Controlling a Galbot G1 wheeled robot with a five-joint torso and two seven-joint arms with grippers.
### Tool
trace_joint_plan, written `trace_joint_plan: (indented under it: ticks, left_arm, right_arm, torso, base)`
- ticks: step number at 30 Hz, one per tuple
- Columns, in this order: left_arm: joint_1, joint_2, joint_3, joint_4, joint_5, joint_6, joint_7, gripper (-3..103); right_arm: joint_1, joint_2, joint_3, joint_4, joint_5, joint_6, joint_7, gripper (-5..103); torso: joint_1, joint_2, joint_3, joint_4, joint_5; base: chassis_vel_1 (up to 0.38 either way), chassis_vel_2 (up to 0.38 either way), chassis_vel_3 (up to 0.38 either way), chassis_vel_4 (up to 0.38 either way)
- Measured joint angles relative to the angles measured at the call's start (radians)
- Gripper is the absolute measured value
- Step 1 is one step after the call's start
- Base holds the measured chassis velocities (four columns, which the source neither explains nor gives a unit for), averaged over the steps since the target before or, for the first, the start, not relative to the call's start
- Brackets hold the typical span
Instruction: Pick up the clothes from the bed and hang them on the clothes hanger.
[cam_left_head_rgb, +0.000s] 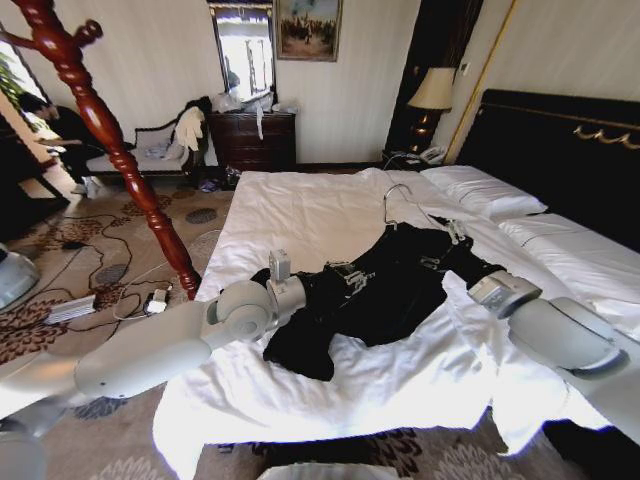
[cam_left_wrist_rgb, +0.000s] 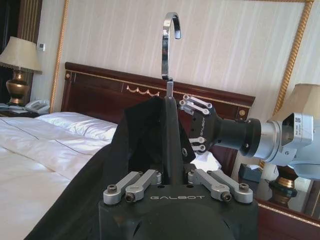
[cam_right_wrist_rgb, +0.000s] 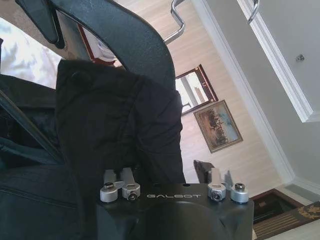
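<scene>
The clothes (cam_left_head_rgb: 400, 285), a black coat with a thin silver hook (cam_left_head_rgb: 393, 200) at the collar, are held up above the middle of the white bed (cam_left_head_rgb: 300, 210). My left gripper (cam_left_head_rgb: 350, 275) reaches in from the near left and is shut on the coat's shoulder (cam_left_wrist_rgb: 150, 135), with the hook (cam_left_wrist_rgb: 170, 30) standing above it. My right gripper (cam_left_head_rgb: 455, 238) comes from the right and is closing on the opposite shoulder (cam_right_wrist_rgb: 115, 120); it also appears across the collar (cam_left_wrist_rgb: 186, 125). The clothes hanger (cam_left_head_rgb: 110, 130), a red-brown twisted stand, rises left of the bed.
A black headboard (cam_left_head_rgb: 560, 150) and pillows (cam_left_head_rgb: 485, 190) are at the far right. A lamp (cam_left_head_rgb: 432, 90) and phone sit on the nightstand. A dresser (cam_left_head_rgb: 255, 140) and a chair (cam_left_head_rgb: 175, 135) with pale garments stand at the back. Cables (cam_left_head_rgb: 150, 300) lie on the carpet by the stand's foot.
</scene>
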Motion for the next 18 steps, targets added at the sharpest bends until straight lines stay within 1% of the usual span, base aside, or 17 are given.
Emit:
trace_joint_plan:
  ticks: [1,3,4,6,7,10,18]
  left_arm:
    - [0.0,0.0,0.0,0.0,0.0,0.0,0.0,16]
    - [0.001,0.001,0.001,-0.003,-0.001,0.0,0.0,16]
    - [0.003,0.003,0.002,-0.005,-0.002,0.001,0.001,16]
    - [0.005,0.007,0.002,-0.006,-0.003,0.002,0.005,16]
    - [0.005,0.007,0.002,-0.006,-0.003,0.002,0.005,16]
    - [0.012,0.003,0.001,-0.008,-0.004,0.002,0.005,16]
    - [0.017,0.0,0.01,-0.013,0.001,0.003,-0.003,16]
  right_arm:
    - [0.0,0.0,0.0,0.0,0.0,0.0,0.0,61]
    - [0.001,0.001,0.0,-0.001,-0.008,0.001,-0.001,49]
    - [0.002,0.001,0.0,-0.002,-0.012,0.003,-0.002,49]
    - [0.001,0.001,0.0,-0.004,-0.025,0.008,-0.005,38]
    - [0.001,0.001,0.0,-0.004,-0.025,0.008,-0.005,38]
    - [-0.006,0.007,0.0,-0.004,-0.046,0.014,-0.008,23]
    - [-0.023,0.021,0.003,-0.005,-0.057,0.03,-0.012,22]
  torso:
    - [0.0,0.0,0.0,0.0,0.0]
    - [0.0,0.0,0.0,0.0,0.0]
    - [0.0,0.0,0.0,0.0,0.0]
    - [0.0,0.0,0.0,0.0002,0.0]
    - [0.0,0.0,0.0,0.0002,0.0]
    - [0.0,0.0,0.0,0.0001,-0.0001]
    - [0.0,0.0,0.0,0.0,0.0]
  base:
    - [0.0,0.0,0.0,0.0]
    - [0.0,0.0,0.0,0.0]
    - [0.0,0.0,0.0,0.0]
    - [0.0,0.0,0.0,0.0]
    - [0.0,0.0,0.0,0.0]
    - [0.0,0.0,0.0,0.0]
    - [0.0,0.0,0.0,0.0]
